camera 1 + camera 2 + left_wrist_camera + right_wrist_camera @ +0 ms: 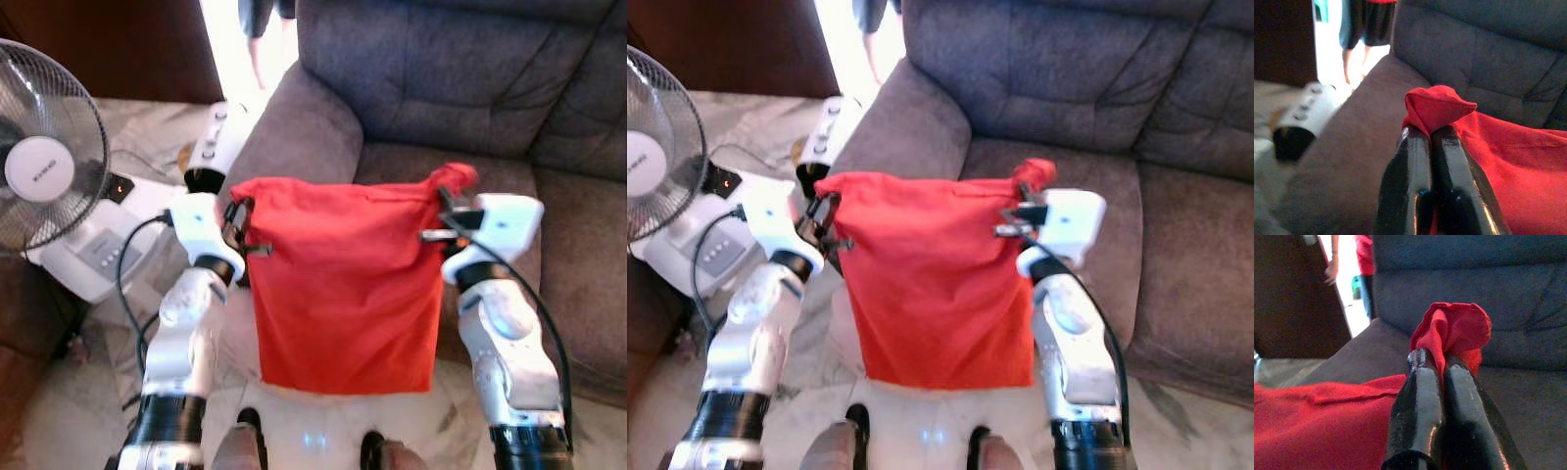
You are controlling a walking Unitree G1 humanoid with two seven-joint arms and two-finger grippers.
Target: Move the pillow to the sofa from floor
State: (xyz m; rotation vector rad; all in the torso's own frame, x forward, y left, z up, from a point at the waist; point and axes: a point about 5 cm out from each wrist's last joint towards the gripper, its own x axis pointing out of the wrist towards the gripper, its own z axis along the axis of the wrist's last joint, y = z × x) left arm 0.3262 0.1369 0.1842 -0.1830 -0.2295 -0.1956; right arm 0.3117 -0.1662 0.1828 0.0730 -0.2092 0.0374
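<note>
So the red pillow [343, 294] is off the floor, hanging in the air right in front of the robot, just short of the front edge of the grey sofa [460, 88]. It's held by its two top corners and droops down flat like a sack, its bottom edge hanging above the marble floor [88, 411].

The left hand [238, 227] is pinched tight on the pillow's top left corner. In the left wrist view the two black fingers [1410, 186] are pressed together with a little bunch of red fabric poking out past the tips. The right hand [443, 223] does the same on the top right corner; the right wrist view shows its fingers [1420, 406] squeezed on a ruffled tuft of red cloth, with the sofa back beyond it.

The pillow's top edge sits roughly level with the sofa's seat cushion [431, 176], next to the padded armrest [294, 137] at the sofa's left end.

Other stuff around: a standing fan [44, 166] at the left, a white appliance [93, 250] on the floor below it, another white gadget with knobs [217, 137] beside the armrest, and a person's legs [1359, 29] in the bright doorway behind the sofa.
</note>
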